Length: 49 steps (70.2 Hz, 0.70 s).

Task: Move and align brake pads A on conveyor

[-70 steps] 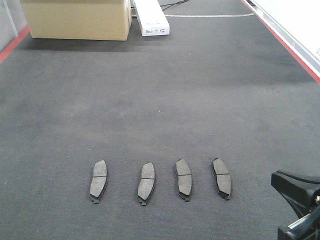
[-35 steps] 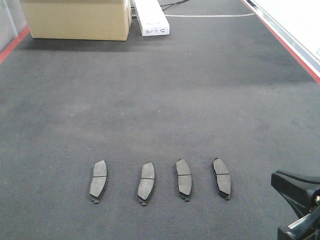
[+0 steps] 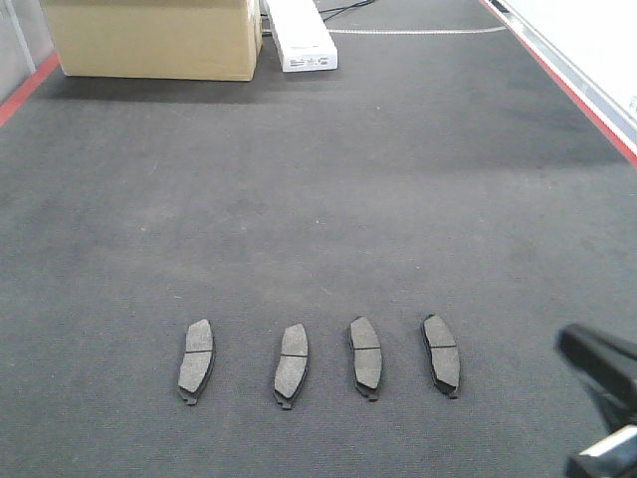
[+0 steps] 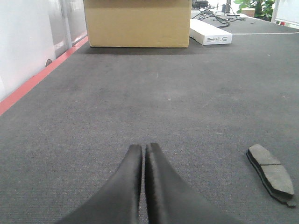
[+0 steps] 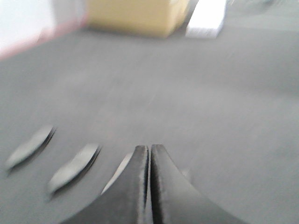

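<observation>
Several brake pads A lie in a row across the near part of the dark felt conveyor (image 3: 318,199), from the leftmost (image 3: 196,360) through two middle ones (image 3: 292,365) (image 3: 365,358) to the rightmost (image 3: 442,355). My right gripper (image 3: 600,360) sits at the bottom right corner, right of the row and apart from it. In its blurred wrist view it (image 5: 150,148) is shut and holds nothing, with pads (image 5: 74,167) to its left. The left gripper (image 4: 143,148) is shut and empty over bare belt, with one pad (image 4: 272,173) to its right.
A cardboard box (image 3: 154,38) and a white box (image 3: 299,38) stand at the far end of the belt. Red stripes run along the left edge (image 3: 25,90) and the right edge (image 3: 577,95). Cables lie behind the white box.
My right gripper has shifted right and slightly higher in the front view and now shows blurred. The brake pads have not moved.
</observation>
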Motion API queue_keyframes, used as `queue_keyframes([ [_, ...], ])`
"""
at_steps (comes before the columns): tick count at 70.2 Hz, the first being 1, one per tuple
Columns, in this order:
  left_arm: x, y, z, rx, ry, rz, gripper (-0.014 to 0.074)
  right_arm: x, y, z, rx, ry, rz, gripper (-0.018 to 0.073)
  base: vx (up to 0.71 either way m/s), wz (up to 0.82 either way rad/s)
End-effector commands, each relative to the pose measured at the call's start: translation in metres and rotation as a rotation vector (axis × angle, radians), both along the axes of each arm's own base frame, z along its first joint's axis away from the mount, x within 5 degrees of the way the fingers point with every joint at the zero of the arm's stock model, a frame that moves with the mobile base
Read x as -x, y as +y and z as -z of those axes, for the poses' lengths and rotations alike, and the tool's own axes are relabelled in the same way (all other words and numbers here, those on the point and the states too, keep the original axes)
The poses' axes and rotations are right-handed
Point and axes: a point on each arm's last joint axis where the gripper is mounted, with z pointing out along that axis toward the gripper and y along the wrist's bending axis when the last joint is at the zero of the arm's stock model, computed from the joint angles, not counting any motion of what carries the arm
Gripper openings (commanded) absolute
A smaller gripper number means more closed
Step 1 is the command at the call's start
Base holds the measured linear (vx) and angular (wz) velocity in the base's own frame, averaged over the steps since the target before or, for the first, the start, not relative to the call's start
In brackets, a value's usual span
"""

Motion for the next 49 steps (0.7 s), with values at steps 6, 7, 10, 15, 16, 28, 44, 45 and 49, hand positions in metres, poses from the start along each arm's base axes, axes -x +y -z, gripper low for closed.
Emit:
queue_keyframes([
  [6,-0.001,0.000,0.002,0.005,-0.058,-0.004,-0.0006,0.017,-0.022,0.002,-0.072,-0.247,0.156,-0.0004,0.00,0.00],
  [7,-0.001,0.000,0.002,0.005,-0.058,-0.004,-0.0006,0.019,-0.024,0.004,-0.071,-0.251,0.171,-0.0004,0.00,0.00],
  [10,-0.001,0.000,0.002,0.005,-0.058,-0.004,-0.0006,0.024,-0.029,0.010,-0.067,-0.259,0.217,-0.0004,0.00,0.00],
  [15,-0.001,0.000,0.002,0.005,-0.058,-0.004,-0.0006,0.034,-0.037,0.020,-0.066,-0.271,0.306,-0.0004,0.00,0.00],
  [16,-0.001,0.000,0.002,0.005,-0.058,-0.004,-0.0006,0.036,-0.038,0.022,-0.064,-0.278,0.328,-0.0004,0.00,0.00],
  [28,-0.001,0.000,0.002,0.005,-0.058,-0.004,-0.0006,0.049,-0.044,0.051,-0.082,-0.246,0.428,-0.0004,0.00,0.00],
  [44,-0.001,0.000,0.002,0.005,-0.058,-0.004,-0.0006,0.047,-0.044,0.070,-0.067,-0.182,0.416,-0.0004,0.00,0.00],
  [45,-0.001,0.000,0.002,0.005,-0.058,-0.004,-0.0006,0.047,-0.044,0.070,-0.067,-0.182,0.416,-0.0004,0.00,0.00],
  [49,-0.001,0.000,0.002,0.005,-0.058,-0.004,-0.0006,0.047,-0.044,0.070,-0.068,-0.181,0.416,-0.0004,0.00,0.00],
])
